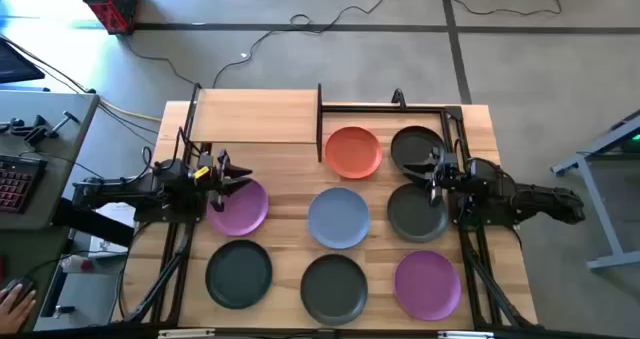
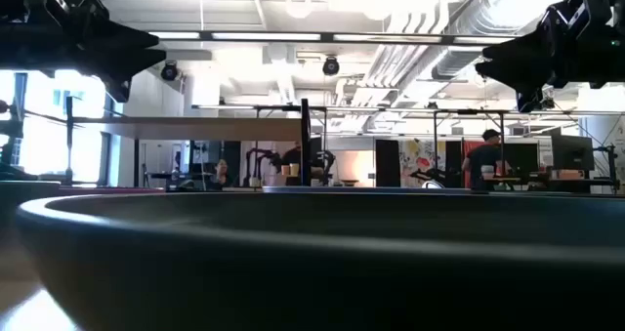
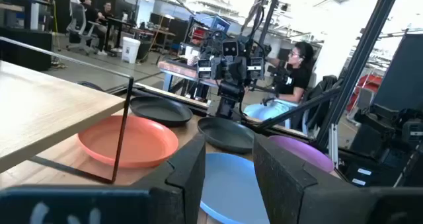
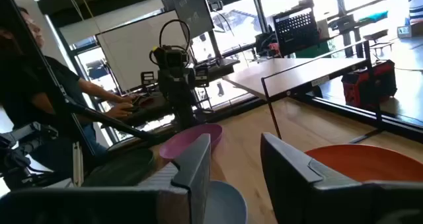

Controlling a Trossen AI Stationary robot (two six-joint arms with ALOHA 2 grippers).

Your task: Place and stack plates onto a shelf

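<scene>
A: What sits in the row closest to the table's front edge?

B: Three round shallow matte plates: a dark grey one at the left [image 1: 239, 273], another dark grey one in the middle [image 1: 334, 287], and a purple one at the right [image 1: 428, 284].

A: And the row behind that?

B: A second purple plate [image 1: 243, 207], then the light blue plate [image 1: 338, 217], then a dark grey plate [image 1: 415, 215]. The left gripper [image 1: 228, 173] hangs at the far edge of that purple plate, fingers apart and holding nothing. The right gripper [image 1: 433, 169] hovers between two dark grey plates on its side, likewise spread with nothing in it (both arms reach in from the table's sides).

A: Farther back?

B: The orange plate [image 1: 352, 151] and the fourth dark grey plate [image 1: 415, 145], side by side on the tabletop. At the far left stands the small light-wood shelf with thin black posts [image 1: 255, 116], its top bare, just beside the orange plate.
</scene>
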